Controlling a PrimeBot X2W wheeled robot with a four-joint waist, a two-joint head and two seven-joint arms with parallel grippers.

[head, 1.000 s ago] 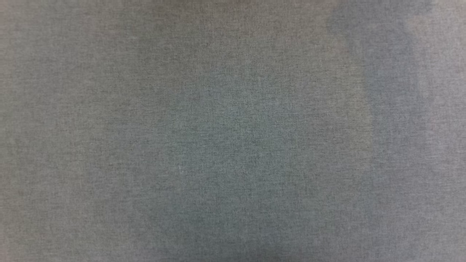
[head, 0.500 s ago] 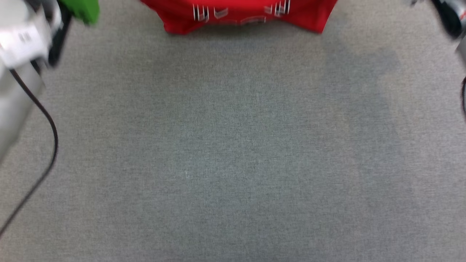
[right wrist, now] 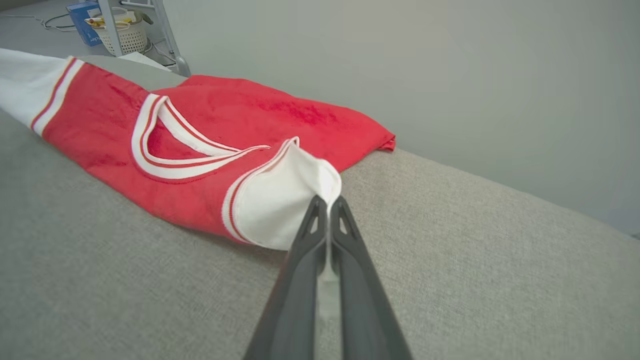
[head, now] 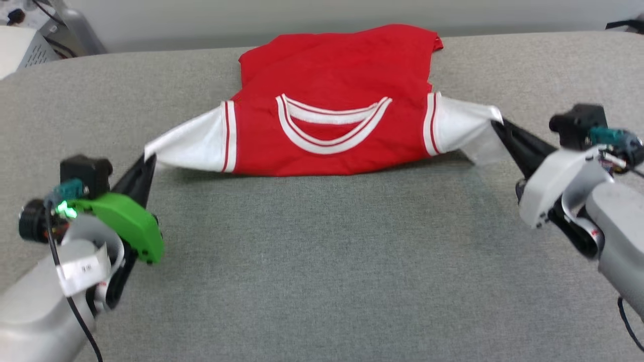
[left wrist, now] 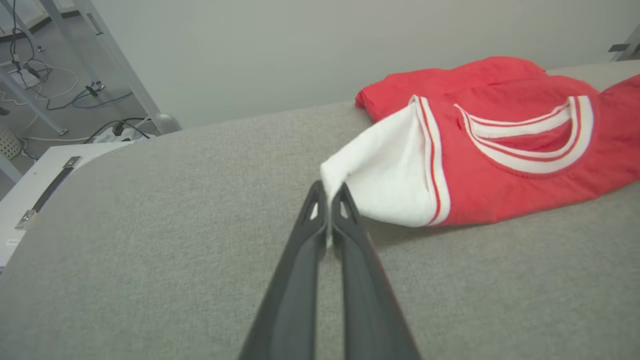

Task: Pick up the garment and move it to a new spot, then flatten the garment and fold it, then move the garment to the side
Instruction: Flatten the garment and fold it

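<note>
The garment (head: 332, 100), a red jersey with white sleeves and a striped collar, lies at the far middle of the grey table, its collar side toward me and its lower half folded back behind. My left gripper (head: 150, 162) is shut on the tip of the garment's left white sleeve (left wrist: 385, 175). My right gripper (head: 495, 124) is shut on the tip of the right white sleeve (right wrist: 280, 200). Both sleeves are pulled out sideways and lifted a little off the cloth. The lettering and number are hidden.
The grey fabric table top (head: 322, 261) spreads wide in front of the garment. A pale wall (head: 302, 15) runs behind the table's far edge. White equipment (head: 20, 48) stands off the far left corner. A basket (right wrist: 120, 30) sits on the floor beyond.
The head camera has swung up from the bare table cloth to the far part of the table, bringing the garment and both grippers into the picture.
</note>
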